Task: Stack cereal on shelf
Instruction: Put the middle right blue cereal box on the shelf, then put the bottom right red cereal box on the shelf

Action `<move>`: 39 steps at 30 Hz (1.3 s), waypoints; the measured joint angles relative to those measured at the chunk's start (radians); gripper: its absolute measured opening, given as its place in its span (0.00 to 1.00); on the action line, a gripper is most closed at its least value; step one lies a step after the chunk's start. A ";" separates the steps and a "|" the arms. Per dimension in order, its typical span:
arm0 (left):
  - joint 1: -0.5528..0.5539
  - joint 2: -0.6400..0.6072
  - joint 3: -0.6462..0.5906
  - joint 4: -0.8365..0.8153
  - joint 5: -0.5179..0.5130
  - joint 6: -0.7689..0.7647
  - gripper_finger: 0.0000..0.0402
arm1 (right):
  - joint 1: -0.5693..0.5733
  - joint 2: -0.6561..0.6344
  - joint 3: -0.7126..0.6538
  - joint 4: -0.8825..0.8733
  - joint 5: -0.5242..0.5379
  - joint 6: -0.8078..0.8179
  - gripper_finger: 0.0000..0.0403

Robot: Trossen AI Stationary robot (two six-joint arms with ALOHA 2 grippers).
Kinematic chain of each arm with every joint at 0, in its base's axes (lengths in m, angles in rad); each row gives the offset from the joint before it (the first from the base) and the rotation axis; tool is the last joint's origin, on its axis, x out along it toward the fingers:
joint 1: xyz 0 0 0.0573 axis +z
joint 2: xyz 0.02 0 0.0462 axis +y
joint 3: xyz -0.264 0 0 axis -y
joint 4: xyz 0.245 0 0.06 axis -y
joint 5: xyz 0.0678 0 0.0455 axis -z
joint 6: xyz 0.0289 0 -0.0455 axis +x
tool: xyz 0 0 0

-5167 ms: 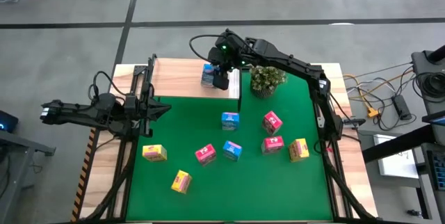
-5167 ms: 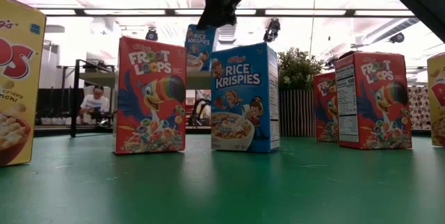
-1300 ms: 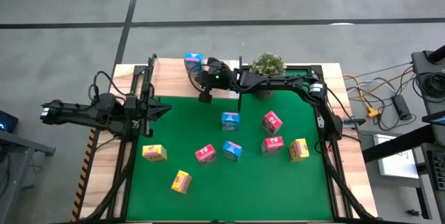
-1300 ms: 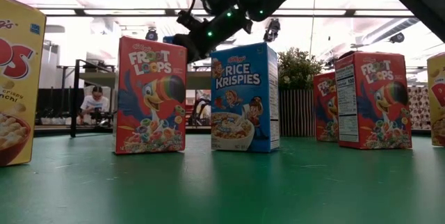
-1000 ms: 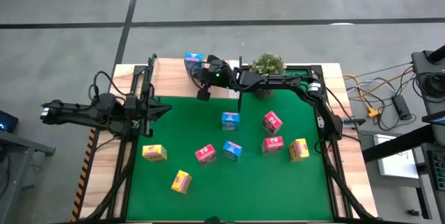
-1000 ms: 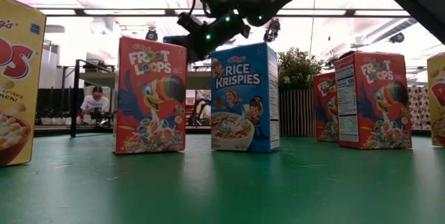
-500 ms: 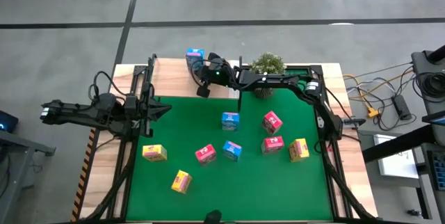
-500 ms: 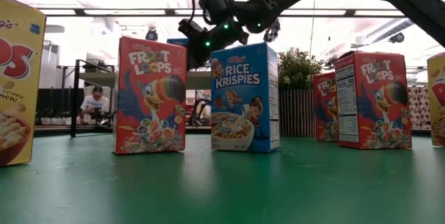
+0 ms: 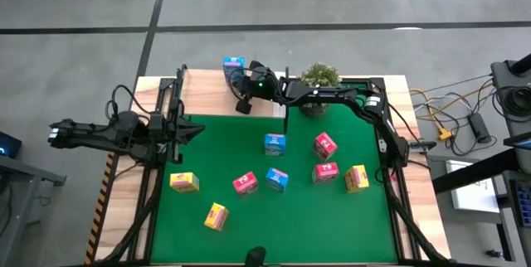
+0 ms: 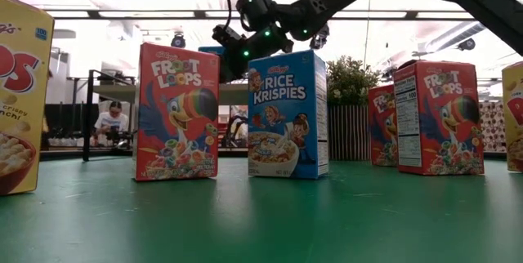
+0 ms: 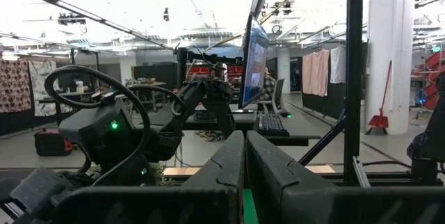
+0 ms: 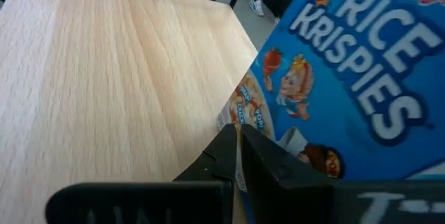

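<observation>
The blue cereal box (image 9: 234, 66) stands at the shelf's (image 9: 207, 93) back edge. Our right gripper (image 9: 242, 105), fingers closed and empty, touches it, probably pushing it aside. The left gripper (image 9: 192, 130) waits closed.

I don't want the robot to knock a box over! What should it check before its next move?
1. Right gripper shut: ok, its fingers are together right beside the blue Rice Krispies cardboard box.
2. Gripper pinching that box: cannot tell.
3. Blue box sitting safely on the flat light-wood shelf board: cannot tell; it is near the board's far edge.
4. Small green potted plant clear of the right arm: cannot tell; the arm passes close by it.
5. Left gripper out of the way: ok, shut, at the table's left side.
6. All cereal shelved: not ok; eight other small cereal boxes stand on the green mat.
</observation>
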 joint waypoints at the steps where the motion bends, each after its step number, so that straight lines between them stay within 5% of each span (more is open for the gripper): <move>1: 0.000 0.000 0.000 0.000 0.000 0.000 0.00 | 0.000 0.000 0.000 0.000 0.000 0.000 0.03; 10: 0.000 0.000 0.000 0.000 0.000 0.000 0.00 | 0.039 -0.068 0.001 -0.086 0.002 0.004 0.03; 22: 0.000 0.000 0.000 0.002 0.000 0.000 0.00 | 0.168 -0.304 0.001 -0.497 -0.104 0.250 0.03; 30: 0.000 0.000 0.000 0.005 0.000 0.000 0.00 | 0.248 -0.387 0.001 -0.816 -0.270 0.527 0.03; 39: 0.000 0.000 0.000 0.006 0.000 0.000 0.00 | 0.348 -0.385 0.000 -1.409 -0.268 0.605 0.03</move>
